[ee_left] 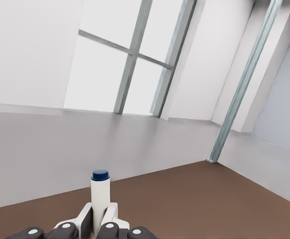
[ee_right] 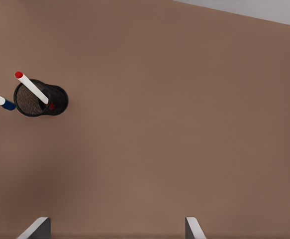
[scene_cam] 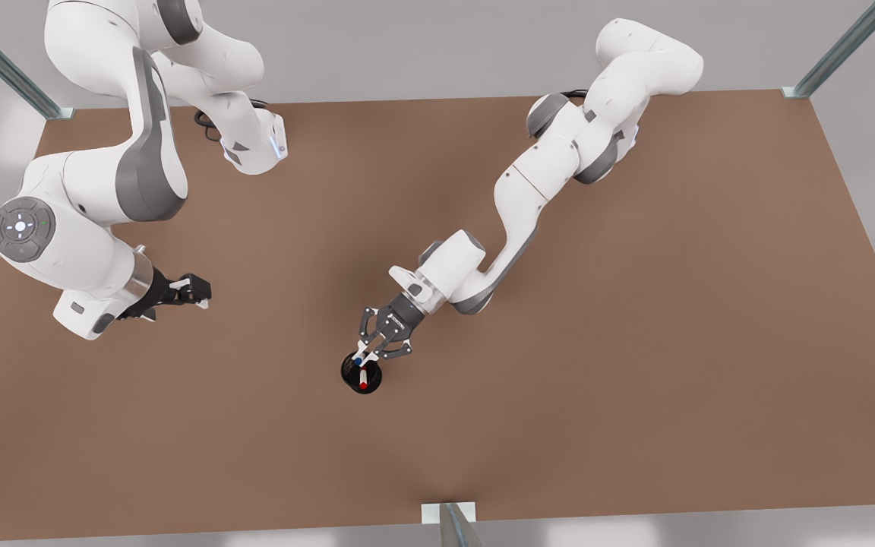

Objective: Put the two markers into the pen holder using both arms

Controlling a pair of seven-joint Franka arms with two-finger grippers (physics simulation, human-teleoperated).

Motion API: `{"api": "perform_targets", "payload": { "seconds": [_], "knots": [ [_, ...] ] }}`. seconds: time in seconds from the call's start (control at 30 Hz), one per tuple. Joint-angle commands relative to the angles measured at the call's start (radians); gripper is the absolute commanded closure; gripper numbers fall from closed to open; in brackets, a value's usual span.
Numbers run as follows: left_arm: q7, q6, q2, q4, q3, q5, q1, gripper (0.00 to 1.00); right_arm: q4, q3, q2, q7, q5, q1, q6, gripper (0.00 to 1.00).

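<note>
Step in hand: I judge this to be the second insertion; the red-capped marker [scene_cam: 362,377] already stands slanted in the pen holder [scene_cam: 361,372], cap end sticking out above the rim.

Left gripper: it's the one at mid-counter in the front view, left gripper [scene_cam: 368,357], directly over the holder and clamped on the blue-capped marker [ee_left: 100,191]. From its wrist camera I see the white barrel pinched between the fingers [ee_left: 113,211], blue cap pointing away from the palm.

Blue marker position: in the right wrist view its blue end sits just beside the holder's rim; I can't tell whether the tip is inside the cup yet.

Right gripper: right gripper [scene_cam: 193,291] waits well apart on the front view's left, above the bare counter [scene_cam: 635,342], fingers spread with nothing between them.

Holder: upright on the counter, dark textured inside, shorter than the markers.

Next move calls for: I'd bring the barrel's lower end over the opening, clear of the red marker's shaft, then let go only once it's inside.

Watch for: nudging the holder or knocking the leaning red marker.
</note>
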Motion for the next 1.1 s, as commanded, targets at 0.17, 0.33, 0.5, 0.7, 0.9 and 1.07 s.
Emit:
{"api": "perform_targets", "payload": {
  "seconds": [0.17, 0.33, 0.5, 0.7, 0.9, 1.07],
  "knots": [
    [-0.016, -0.001, 0.014, 0.001, 0.000, 0.005, 0.000, 0.79, 0.000, 0.000, -0.001, -0.019, 0.000, 0.000, 0.000, 0.00],
    [-0.016, -0.003, 0.012, 0.005, 0.000, 0.005, 0.003, 0.76, 0.000, 0.000, -0.001, -0.019, 0.000, 0.000, 0.000, 0.00],
    [-0.018, -0.004, 0.004, 0.051, -0.008, 0.005, -0.009, 0.14, 0.000, 0.000, 0.000, -0.019, 0.000, 0.000, 0.000, 0.00],
    [-0.381, -0.061, -0.032, -0.059, 0.000, -0.066, 0.106, 0.00, 0.000, 0.000, 0.000, -0.017, 0.000, 0.000, 0.000, 0.00],
    [-0.222, -1.886, -0.631, -0.131, 0.046, 0.124, 0.650, 0.00, 0.002, -0.006, 0.000, -0.017, 0.002, -0.005, 0.000, 0.00],
    [-0.219, -2.092, -0.983, -0.284, 0.239, 0.111, 0.630, 0.00, 0.002, -0.008, -0.001, -0.015, 0.002, -0.010, -0.002, 0.00]
  ]
}}
